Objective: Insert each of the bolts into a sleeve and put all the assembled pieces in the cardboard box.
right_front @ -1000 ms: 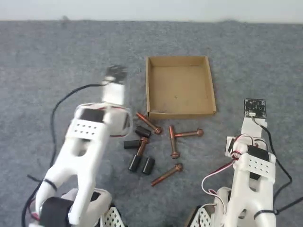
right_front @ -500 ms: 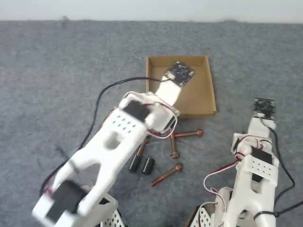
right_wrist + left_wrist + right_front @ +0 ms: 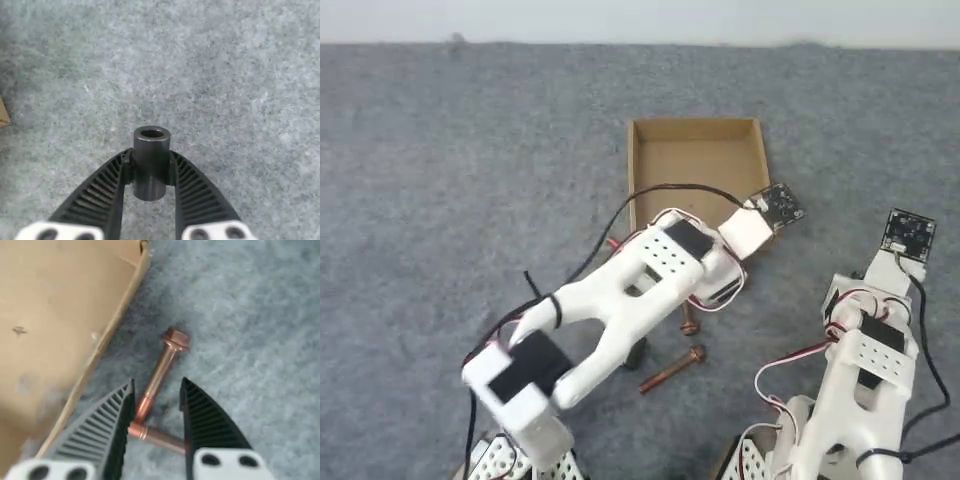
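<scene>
Grey carpet (image 3: 470, 150) w/ white wall (image 3: 620, 20) behind

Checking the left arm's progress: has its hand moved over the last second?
Yes. The left hand swung rightward, from left of the cardboard box, across it, to a bolt near its front right corner.

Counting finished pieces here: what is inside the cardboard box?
The cardboard box floor that shows is bare, with nothing on it. Its near edge is covered by the left arm in the high view, so that strip cannot be checked.
</scene>
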`<state>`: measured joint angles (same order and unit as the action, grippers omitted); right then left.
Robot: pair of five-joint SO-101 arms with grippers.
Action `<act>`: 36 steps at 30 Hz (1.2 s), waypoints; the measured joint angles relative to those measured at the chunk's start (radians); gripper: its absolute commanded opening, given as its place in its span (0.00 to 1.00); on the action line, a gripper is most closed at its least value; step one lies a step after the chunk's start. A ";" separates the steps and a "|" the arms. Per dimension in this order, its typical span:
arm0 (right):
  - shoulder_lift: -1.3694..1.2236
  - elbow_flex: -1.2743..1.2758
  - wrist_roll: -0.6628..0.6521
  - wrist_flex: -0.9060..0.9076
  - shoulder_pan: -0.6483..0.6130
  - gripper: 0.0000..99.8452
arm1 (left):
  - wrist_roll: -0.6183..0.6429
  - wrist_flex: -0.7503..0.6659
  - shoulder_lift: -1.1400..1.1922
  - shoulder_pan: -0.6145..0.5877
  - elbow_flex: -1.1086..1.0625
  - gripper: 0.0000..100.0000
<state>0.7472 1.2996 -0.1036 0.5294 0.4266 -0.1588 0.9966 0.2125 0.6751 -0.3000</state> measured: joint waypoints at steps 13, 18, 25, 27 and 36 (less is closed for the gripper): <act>0.000 0.000 0.000 0.000 0.000 0.01 | -0.012 -0.029 0.256 0.006 0.209 0.14; 0.000 0.000 0.000 0.000 0.000 0.01 | -0.011 0.020 0.302 0.006 0.281 0.14; 0.000 0.000 0.000 0.000 0.000 0.01 | -0.011 0.103 0.351 0.025 0.356 0.01; 0.000 0.000 0.000 0.000 0.000 0.01 | -0.021 0.114 0.362 0.043 0.367 0.01; 0.000 0.000 0.000 0.000 0.000 0.01 | -0.110 0.195 0.364 0.083 0.376 0.01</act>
<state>0.7472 1.2996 -0.1036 0.5294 0.4266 -0.2693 1.1914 0.5762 0.7580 0.0760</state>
